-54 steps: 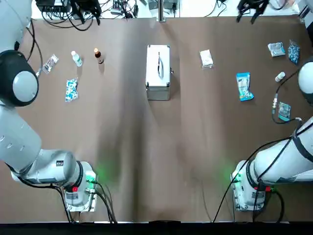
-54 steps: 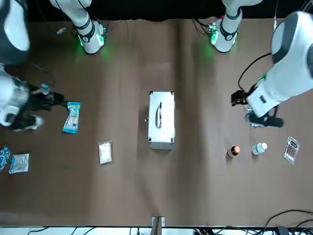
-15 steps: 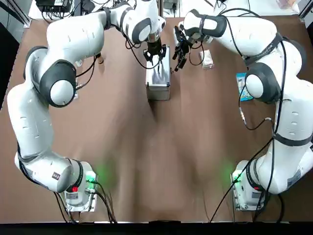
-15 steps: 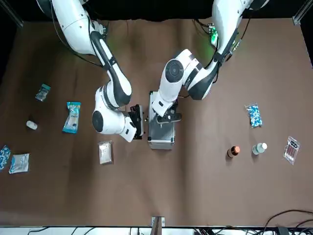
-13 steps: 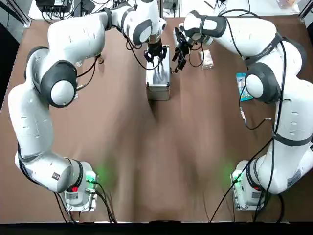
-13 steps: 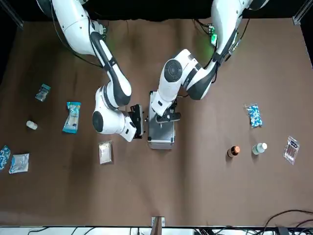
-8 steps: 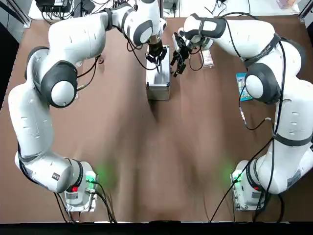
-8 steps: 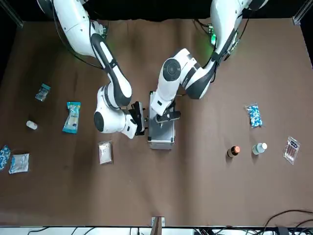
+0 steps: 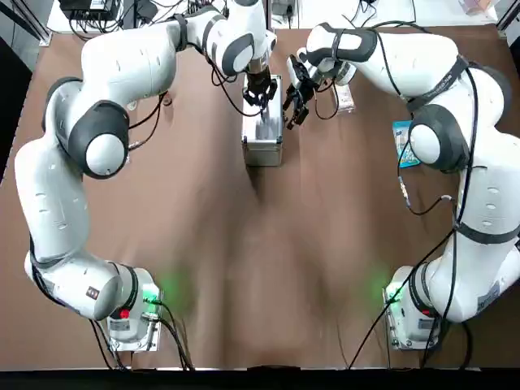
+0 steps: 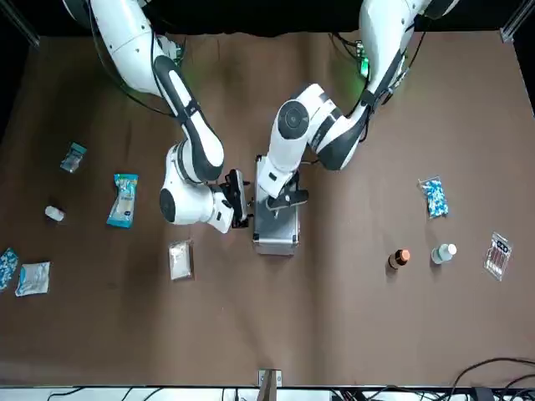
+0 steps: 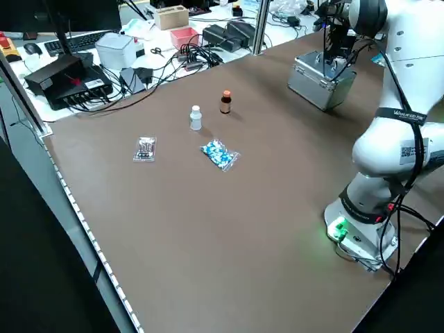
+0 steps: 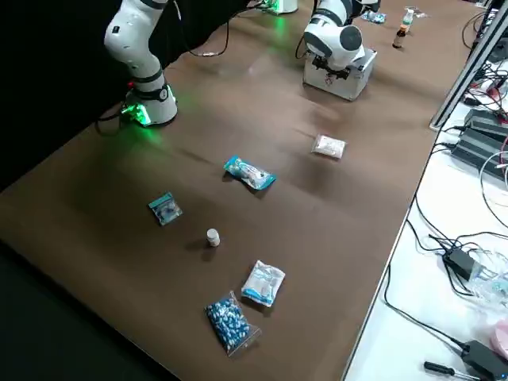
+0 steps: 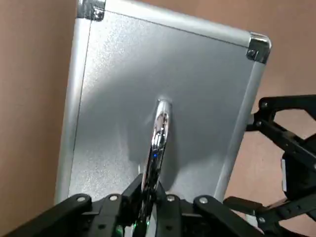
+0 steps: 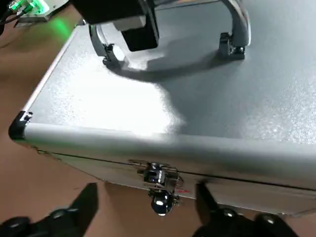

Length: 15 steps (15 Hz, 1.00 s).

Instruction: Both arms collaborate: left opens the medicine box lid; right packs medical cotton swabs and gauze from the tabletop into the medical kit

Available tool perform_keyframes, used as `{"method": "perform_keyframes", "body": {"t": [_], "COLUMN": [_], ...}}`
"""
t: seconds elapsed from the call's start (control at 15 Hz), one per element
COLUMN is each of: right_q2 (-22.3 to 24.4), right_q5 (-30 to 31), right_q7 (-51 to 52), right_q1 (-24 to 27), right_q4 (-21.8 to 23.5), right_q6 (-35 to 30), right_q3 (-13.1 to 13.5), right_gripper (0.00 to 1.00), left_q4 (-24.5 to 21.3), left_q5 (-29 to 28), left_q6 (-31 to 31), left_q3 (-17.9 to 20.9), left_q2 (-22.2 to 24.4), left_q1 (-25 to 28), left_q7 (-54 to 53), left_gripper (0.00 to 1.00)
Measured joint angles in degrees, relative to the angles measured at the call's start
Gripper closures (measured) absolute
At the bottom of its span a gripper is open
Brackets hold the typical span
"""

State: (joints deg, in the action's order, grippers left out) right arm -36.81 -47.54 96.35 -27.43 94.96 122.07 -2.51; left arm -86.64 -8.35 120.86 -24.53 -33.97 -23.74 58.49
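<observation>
The silver medicine box (image 9: 262, 136) stands shut at the far middle of the table, its lid (image 13: 197, 98) flat. My left gripper (image 9: 260, 91) is down on top of it, shut on the lid's slim handle (image 13: 159, 128). My right gripper (image 9: 294, 99) is open beside the box's latch side, level with a latch (image 14: 159, 177) that sits between its fingers (image 14: 89, 200). The blue medical cotton swabs packet (image 10: 123, 200) and the white gauze packet (image 10: 179, 259) lie on the table on my right side, away from both grippers.
On my left lie a speckled packet (image 10: 433, 197), a brown bottle (image 10: 401, 258), a white bottle (image 10: 443, 252) and a blister pack (image 10: 497, 255). At my far right are a dark-blue pouch (image 10: 73, 156), a small bottle (image 10: 54, 213) and two more packets (image 10: 25, 276).
Both arms came in from the table's sides to the box. In the last second the left gripper settled onto the handle and the right gripper edged closer to the latch side.
</observation>
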Motion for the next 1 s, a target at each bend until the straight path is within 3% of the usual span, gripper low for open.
{"method": "perform_keyframes", "body": {"t": [0.13, 0.27, 0.33, 0.6, 0.73, 1.0], "right_q2": [0.4, 0.52, 0.53, 0.53, 0.53, 0.53], "right_q5": [-0.24, -0.59, -0.76, -0.9, -1.0, -1.04], "right_q7": [0.06, 0.14, 0.39, 1.49, 1.71, 1.92], "right_q1": [0.0, 0.0, 0.0, 0.02, 0.03, 0.01], "right_q4": [0.33, 0.47, 0.52, 0.61, 0.61, 0.61], "right_q6": [0.0, 0.14, 0.28, 0.89, 1.72, 2.4], "right_q3": [-0.01, 0.0, 0.0, 0.05, 0.09, 0.07], "right_gripper": [0.18, 0.23, 0.33, 0.38, 0.48, 0.54], "left_q4": [0.22, 0.75, 1.69, 3.38, 3.38, 3.38], "left_q5": [0.0, 0.0, 0.0, 0.01, 0.01, 0.01], "left_q6": [-0.16, -0.91, -2.69, -6.6, -7.94, -10.76], "left_q3": [0.01, 0.01, 0.0, -0.1, -0.12, -0.1], "left_q2": [-0.01, -0.01, 0.03, 1.1, 1.98, 2.98], "left_q1": [0.02, 0.1, 0.26, 1.24, 2.0, 3.06], "left_q7": [0.05, 0.12, 0.12, 0.12, 0.12, -0.34], "left_gripper": [0.91, 0.91, 0.91, 0.91, 0.91, 0.91]}}
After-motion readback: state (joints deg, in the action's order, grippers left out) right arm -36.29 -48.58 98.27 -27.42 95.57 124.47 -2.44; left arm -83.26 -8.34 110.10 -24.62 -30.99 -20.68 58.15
